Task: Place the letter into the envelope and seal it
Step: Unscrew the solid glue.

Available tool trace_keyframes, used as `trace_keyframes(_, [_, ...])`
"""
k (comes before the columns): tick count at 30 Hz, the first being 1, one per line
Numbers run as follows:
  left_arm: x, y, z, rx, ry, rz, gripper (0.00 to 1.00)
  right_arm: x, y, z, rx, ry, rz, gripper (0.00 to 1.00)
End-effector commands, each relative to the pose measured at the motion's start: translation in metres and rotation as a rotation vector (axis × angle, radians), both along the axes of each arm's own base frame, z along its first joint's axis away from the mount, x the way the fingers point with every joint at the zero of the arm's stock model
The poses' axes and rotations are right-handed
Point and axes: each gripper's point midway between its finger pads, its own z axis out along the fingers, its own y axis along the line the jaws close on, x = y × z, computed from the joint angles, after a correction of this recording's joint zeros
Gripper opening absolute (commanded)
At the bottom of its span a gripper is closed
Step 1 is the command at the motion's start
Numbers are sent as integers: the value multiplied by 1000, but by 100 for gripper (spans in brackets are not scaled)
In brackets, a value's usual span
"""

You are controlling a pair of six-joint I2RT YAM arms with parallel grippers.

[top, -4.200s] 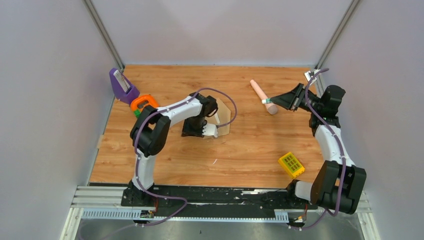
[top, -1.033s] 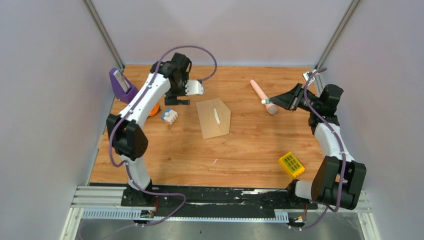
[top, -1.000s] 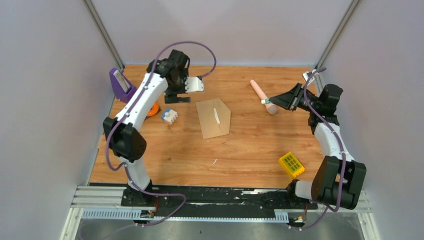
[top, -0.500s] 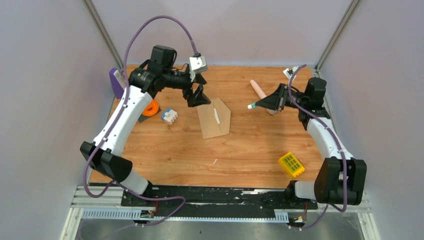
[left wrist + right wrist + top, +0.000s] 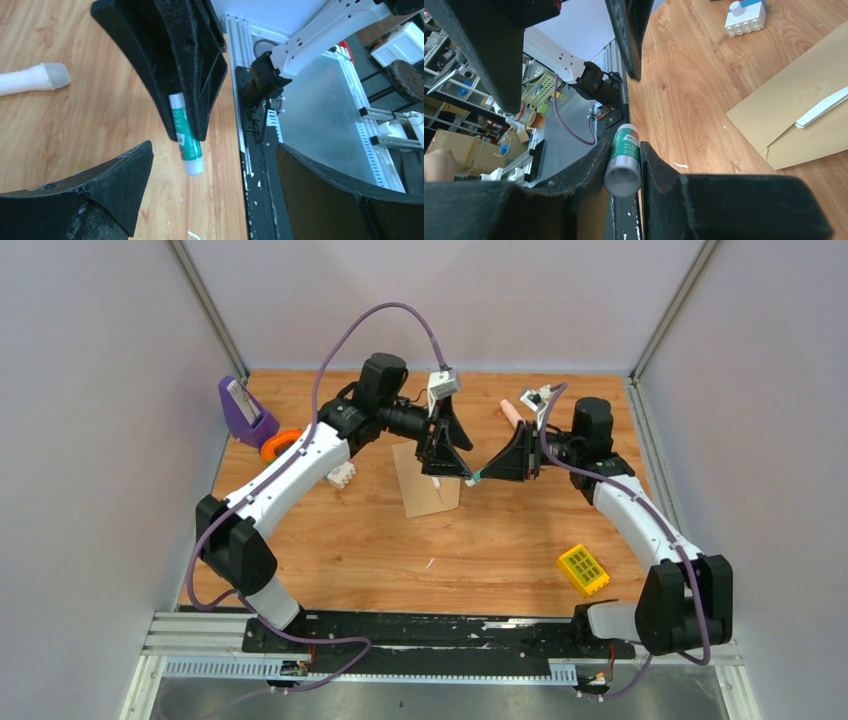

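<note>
The tan envelope (image 5: 420,495) lies flat in the middle of the table, also seen in the right wrist view (image 5: 784,112). The letter (image 5: 824,106) shows as a pale strip sticking out of the envelope's opening. My right gripper (image 5: 492,468) is shut on a green and white glue stick (image 5: 625,150), held above the table beside the envelope. My left gripper (image 5: 447,455) hovers open over the envelope, facing the right one. In the left wrist view the glue stick's (image 5: 186,135) white end hangs just ahead of my left gripper's (image 5: 214,155) wide jaws, touching neither.
A pale pink cylinder (image 5: 512,412) lies behind the right gripper. At the left are a purple holder (image 5: 245,412), an orange ring (image 5: 282,443) and a white and blue block (image 5: 340,475). A yellow block (image 5: 582,570) sits at the front right.
Both arms have swung in toward the middle. The left gripper came right over the envelope, and the right gripper carried the glue stick left until the two face each other.
</note>
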Motion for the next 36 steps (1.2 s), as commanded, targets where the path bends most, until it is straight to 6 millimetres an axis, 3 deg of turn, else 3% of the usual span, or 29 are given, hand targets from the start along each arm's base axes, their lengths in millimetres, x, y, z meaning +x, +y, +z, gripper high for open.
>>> trace_keyframes(1, [-14,-15,6,-40,26,-73,100,-6,1,23,18,-132,38,0])
trace_keyframes(7, [-16,-21,-13,1,32,-80,100,-13,0,29,30,-137,60,0])
trace_keyframes(14, [-17,-27,-36,74,8,-75,92,-16,0,31,35,-147,70,0])
trace_keyframes(23, [-19,-37,-43,104,9,-84,67,-13,1,30,26,-169,38,0])
trace_keyframes(26, [-18,-38,-45,114,2,-77,52,-12,1,29,24,-173,34,0])
trace_keyframes(33, [-17,-39,-46,124,-2,-70,39,-12,5,26,15,-190,33,0])
trace_keyframes(36, [-16,-40,-47,126,-3,-68,26,-12,6,25,13,-187,37,10])
